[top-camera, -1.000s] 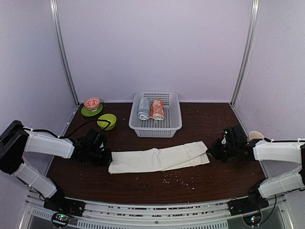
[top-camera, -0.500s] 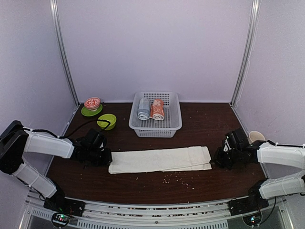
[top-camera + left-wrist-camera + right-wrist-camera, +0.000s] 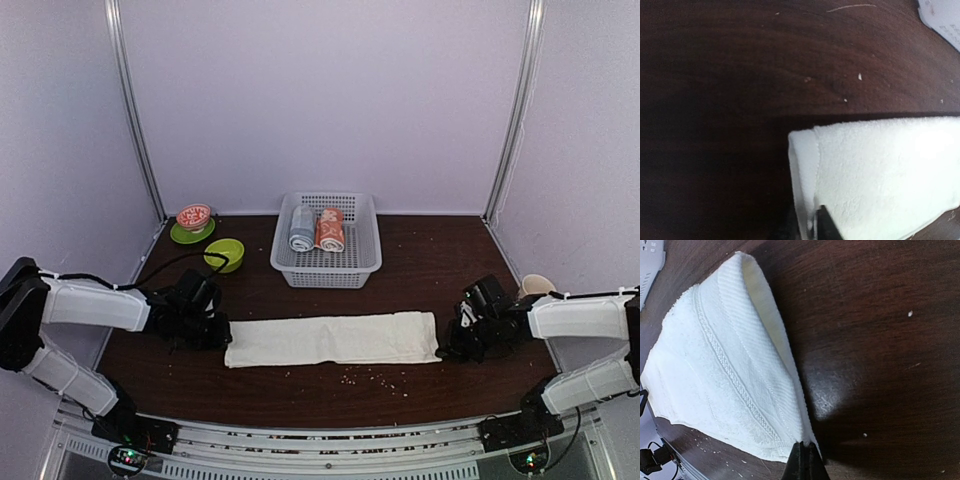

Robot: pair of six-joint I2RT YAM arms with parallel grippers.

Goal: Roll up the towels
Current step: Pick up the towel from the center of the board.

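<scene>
Your cream towel (image 3: 330,339) lies as a long flat strip near the worktop's (image 3: 420,262) front edge. Your right gripper (image 3: 450,343) is clamped tight on its right end. Your left gripper (image 3: 220,333) sits at its left end, and I can't tell whether it grips. The orange towel (image 3: 330,230) is rolled in the basket (image 3: 327,272) at the back edge.

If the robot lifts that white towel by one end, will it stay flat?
Probably not. The white towel curves softly near its pinched end, so it would likely droop. Its fuzzy cloth probably drags on the table, not slides.
</scene>
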